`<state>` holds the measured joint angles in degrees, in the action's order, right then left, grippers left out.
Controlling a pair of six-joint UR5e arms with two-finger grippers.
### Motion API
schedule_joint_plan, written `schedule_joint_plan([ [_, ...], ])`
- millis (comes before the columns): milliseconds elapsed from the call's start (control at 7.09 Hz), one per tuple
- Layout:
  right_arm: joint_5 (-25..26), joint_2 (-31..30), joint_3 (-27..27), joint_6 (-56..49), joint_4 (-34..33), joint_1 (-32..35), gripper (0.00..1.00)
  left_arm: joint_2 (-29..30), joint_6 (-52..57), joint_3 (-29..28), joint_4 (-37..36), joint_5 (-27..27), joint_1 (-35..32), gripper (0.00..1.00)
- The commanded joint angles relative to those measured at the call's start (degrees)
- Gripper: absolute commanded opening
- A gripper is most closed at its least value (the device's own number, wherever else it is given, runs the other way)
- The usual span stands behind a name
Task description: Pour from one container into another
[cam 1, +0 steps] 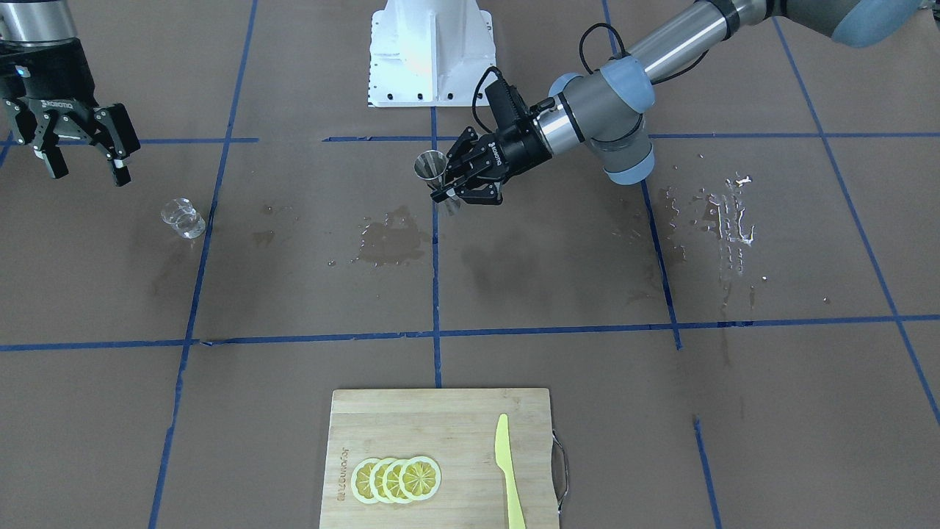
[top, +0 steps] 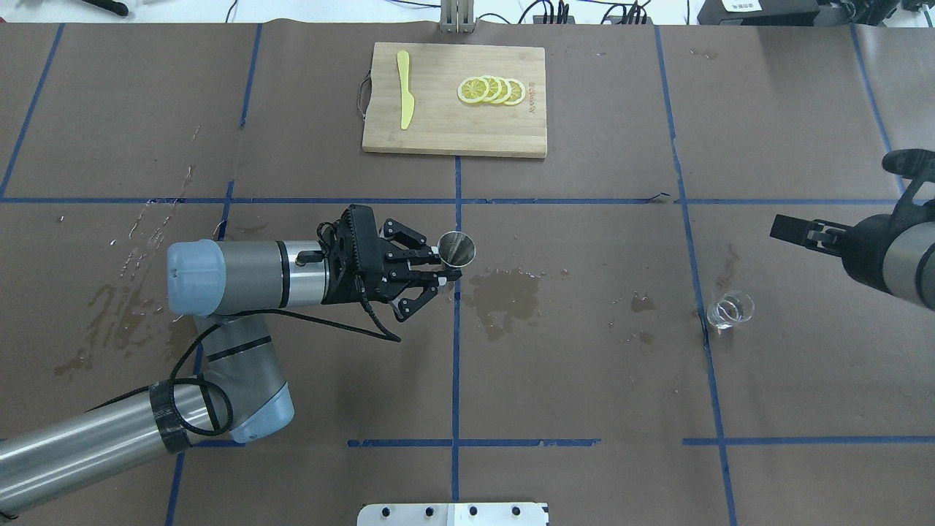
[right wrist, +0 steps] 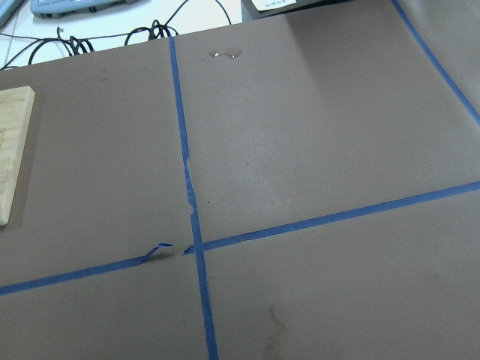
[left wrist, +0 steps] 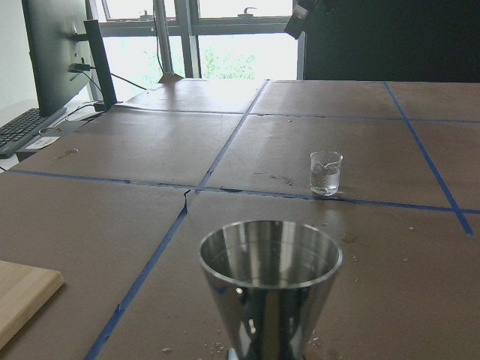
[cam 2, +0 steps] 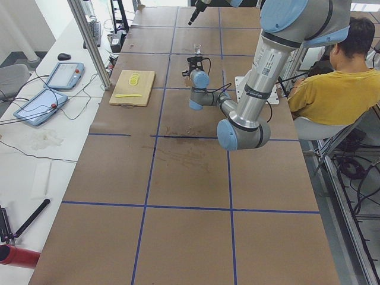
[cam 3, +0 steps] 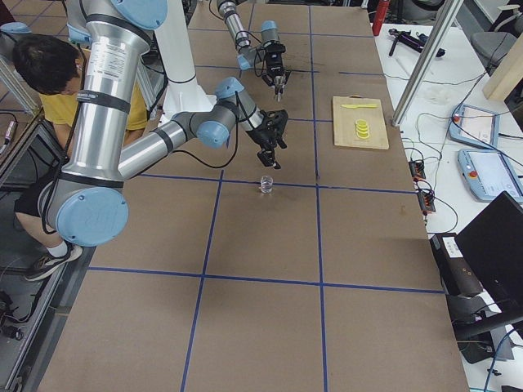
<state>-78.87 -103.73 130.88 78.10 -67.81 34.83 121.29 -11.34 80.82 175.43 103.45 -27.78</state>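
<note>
Reaching for the small glass with the right claw while the left holds the metal cup point(top: 456, 248) still looks to be the step in hand; nothing seems poured yet. In the overhead view the cup is near the middle of the worktop point(top: 584, 380). The glass stands well apart from it at about 3 o'clock, just beside a blue tape line. To pour well afterwards, I would hold the cup upright and level on the way, since the wet patch point(top: 504, 288) at 4 o'clock of the cup hints how easily it spills. The glass looks narrow and light. The cup's rim should therefore come over its centre before any tilt, and the tilt should be slow, with the lip close above the glass but not knocking it.

The left claw point(top: 443, 270) is clenched on the cup's narrow lower part, a finger on either side, with the wide mouth up and free. The wrist camera shows the cup upright. I cannot tell whether anything is in it, or whether its foot touches the worktop. The right claw point(cam 1: 87, 170) hangs released, spread wide and grasping nothing, at about 1 o'clock of the glass and clear of it. A cutting board point(top: 438, 135) lies at 12 o'clock of the cup, out of the way.
</note>
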Motion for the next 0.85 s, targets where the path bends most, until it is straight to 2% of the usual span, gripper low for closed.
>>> schedule_joint_plan([
  [0,22.53,-0.6,-2.54,7.4,0.48,-14.91,1.0,-0.09,0.0,0.04,0.0,0.0,0.0,0.0],
  [141,29.93,-0.6,-4.74,7.42,0.65,-19.23,1.0,-0.18,0.0,0.04,0.0,0.0,-0.09,0.0],
  [282,33.66,-0.33,-6.67,7.51,2.22,-21.01,1.0,-0.18,0.0,0.04,0.09,0.0,0.0,0.0],
  [564,42.44,0.37,-14.73,8.9,9.06,-24.53,1.0,-0.18,0.0,0.04,0.0,0.0,-0.09,0.0],
  [706,45.1,0.72,-17.56,9.09,11.36,-25.85,1.0,-0.27,-0.09,0.04,0.09,0.0,0.0,0.0],
])
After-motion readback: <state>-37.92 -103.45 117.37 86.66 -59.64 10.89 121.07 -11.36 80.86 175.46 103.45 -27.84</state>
